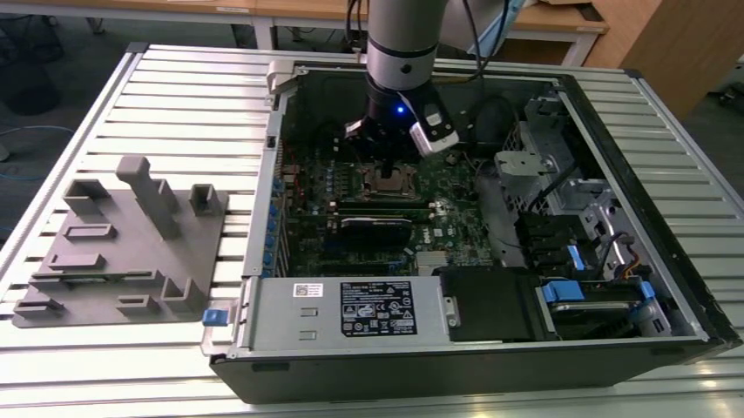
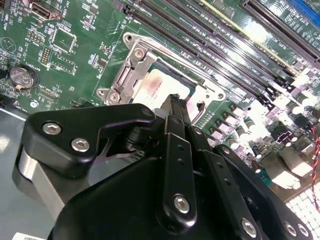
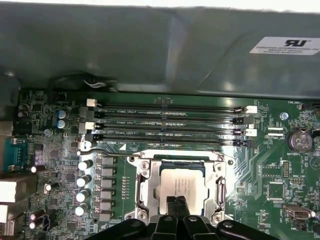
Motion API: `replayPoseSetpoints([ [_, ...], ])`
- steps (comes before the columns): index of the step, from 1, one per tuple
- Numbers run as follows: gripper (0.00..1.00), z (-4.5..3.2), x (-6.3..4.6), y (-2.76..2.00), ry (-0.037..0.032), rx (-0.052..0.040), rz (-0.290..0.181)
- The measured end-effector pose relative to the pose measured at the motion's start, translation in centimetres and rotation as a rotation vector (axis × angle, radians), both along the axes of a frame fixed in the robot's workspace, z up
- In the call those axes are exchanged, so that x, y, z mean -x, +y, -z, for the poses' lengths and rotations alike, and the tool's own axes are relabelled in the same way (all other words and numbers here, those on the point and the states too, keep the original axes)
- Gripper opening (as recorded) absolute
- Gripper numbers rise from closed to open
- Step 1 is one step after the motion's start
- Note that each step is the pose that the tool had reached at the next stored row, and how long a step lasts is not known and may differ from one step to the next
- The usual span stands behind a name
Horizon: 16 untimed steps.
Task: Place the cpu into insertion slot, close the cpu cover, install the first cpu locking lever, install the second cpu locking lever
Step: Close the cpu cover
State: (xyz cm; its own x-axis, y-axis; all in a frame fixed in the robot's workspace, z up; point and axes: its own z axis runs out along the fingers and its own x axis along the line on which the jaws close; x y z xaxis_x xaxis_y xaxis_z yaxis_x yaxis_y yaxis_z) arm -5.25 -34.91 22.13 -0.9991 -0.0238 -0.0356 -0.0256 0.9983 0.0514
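Finds the cpu in the insertion slot, cpu cover around it, memory slots just beside, gripper above; puts the fixture block on the exterior view's left of the computer case.

I log a ribbed, pale metal tabletop under soft, even light. Beyond it stand wooden desks, and a wooden cabinet sits at the exterior view's right. The floor is grey, with a blue cable lying at the exterior view's left.
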Motion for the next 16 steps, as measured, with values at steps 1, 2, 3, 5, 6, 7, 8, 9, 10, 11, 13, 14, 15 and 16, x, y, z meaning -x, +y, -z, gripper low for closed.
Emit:
replayPoseSetpoints([
  [1, 0.11, 0.01, 0.00, 0.00, 0.0001, 0.0002, 0.000],
  [2, 0.11, 0.01, 0.01, 0.00, 0.0002, 0.0003, 0.000],
  [3, 0.11, 0.04, 0.01, 0.00, 0.0000, 0.0000, 0.000],
  [5, 0.11, 0.05, 0.01, 0.00, 0.0000, 0.0000, 0.000],
  [6, 0.11, 0.05, 0.01, 0.00, 0.0000, 0.0000, 0.000],
  [7, 0.11, 0.05, 0.01, 0.00, 0.0000, 0.0000, 0.000],
  [8, 0.11, 0.05, 0.03, 0.00, -0.0001, -0.0001, 0.000],
  [9, 0.11, 0.06, 0.07, 0.01, -0.0002, -0.0001, 0.000],
  [10, 0.11, 0.06, 0.11, 0.01, -0.0004, -0.0001, 0.000],
  [11, 0.11, 0.05, 0.16, 0.00, -0.0005, -0.0001, 0.000],
  [13, 0.11, 0.05, 0.29, 0.00, -0.0009, -0.0001, 0.000],
  [14, 0.11, 0.05, 0.37, 0.00, -0.0011, -0.0001, 0.000],
  [15, 0.11, 0.05, 0.47, 0.00, -0.0014, 0.0000, 0.000],
  [16, 0.11, 0.05, 0.57, 0.00, -0.0017, 0.0000, 0.000],
])
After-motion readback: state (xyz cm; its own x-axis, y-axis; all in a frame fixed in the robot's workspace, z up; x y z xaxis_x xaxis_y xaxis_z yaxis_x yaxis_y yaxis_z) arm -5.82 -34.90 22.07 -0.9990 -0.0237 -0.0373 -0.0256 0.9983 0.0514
